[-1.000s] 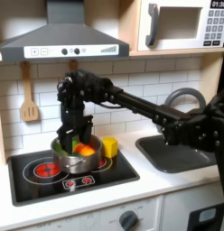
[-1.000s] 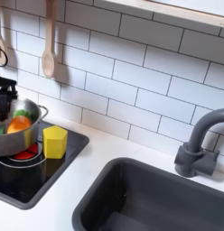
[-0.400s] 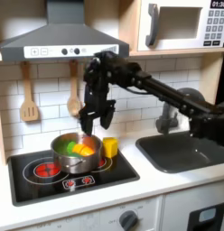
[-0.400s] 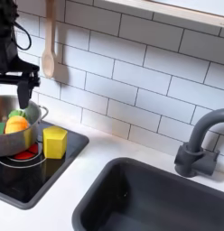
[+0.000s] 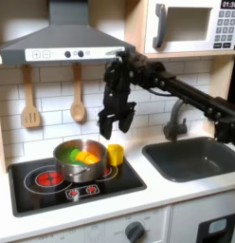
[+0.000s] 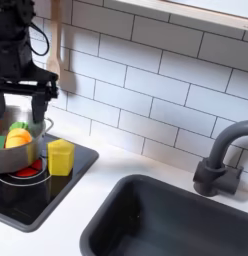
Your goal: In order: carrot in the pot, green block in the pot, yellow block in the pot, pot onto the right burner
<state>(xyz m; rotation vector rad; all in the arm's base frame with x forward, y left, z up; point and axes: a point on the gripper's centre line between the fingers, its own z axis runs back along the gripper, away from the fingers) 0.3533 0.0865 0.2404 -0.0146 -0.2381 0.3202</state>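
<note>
Pot [image 5: 78, 159] is sitting on my cooktop's [image 5: 53, 193] back part; gripper [image 5: 115, 124], fingers spread wide and empty, is hovering near yellow block [image 6: 61, 157].

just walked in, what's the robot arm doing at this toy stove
The arm's end effector hangs open and empty near the yellow block, which sits on the stovetop beside the pot. The carrot and green block already lie in the pot, so the yellow block looks next.
</note>
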